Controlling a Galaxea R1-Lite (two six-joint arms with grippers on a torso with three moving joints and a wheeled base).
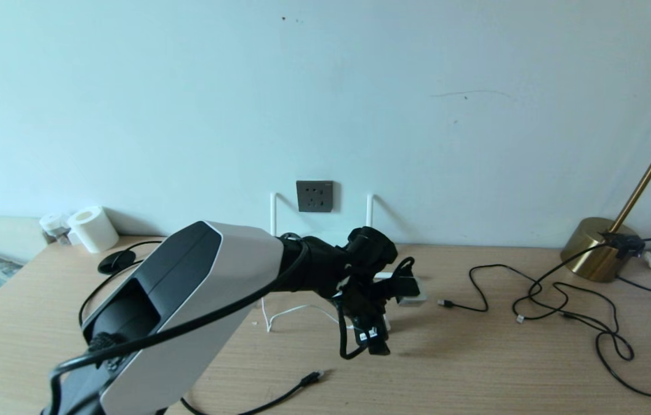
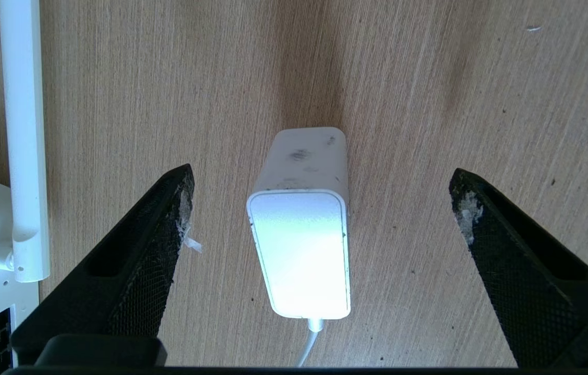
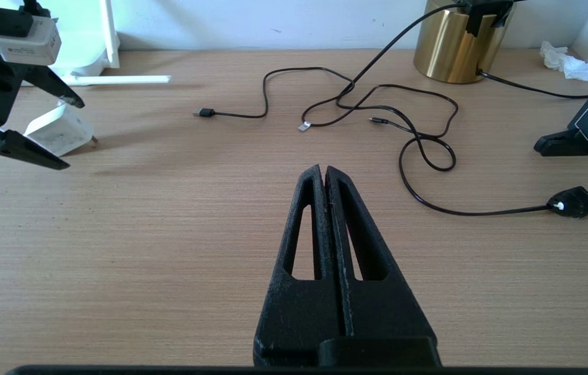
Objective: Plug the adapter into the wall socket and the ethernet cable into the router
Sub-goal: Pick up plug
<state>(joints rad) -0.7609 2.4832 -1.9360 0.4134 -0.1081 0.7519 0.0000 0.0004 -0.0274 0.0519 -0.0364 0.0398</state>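
Left wrist view: adapter [image 2: 301, 229] between spread tool [image 2: 320, 208] | head view: hidden

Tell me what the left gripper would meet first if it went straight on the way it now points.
Most likely the adapter: the left gripper points down at the desk, jaws open, one on each side of it and touching neither. Its height above it is unclear.

White adapter [image 2: 299, 229] lying on desk, unplugged

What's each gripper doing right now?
Left gripper: open, straddling the adapter on the table, not gripping it.
Right gripper: shut, empty.
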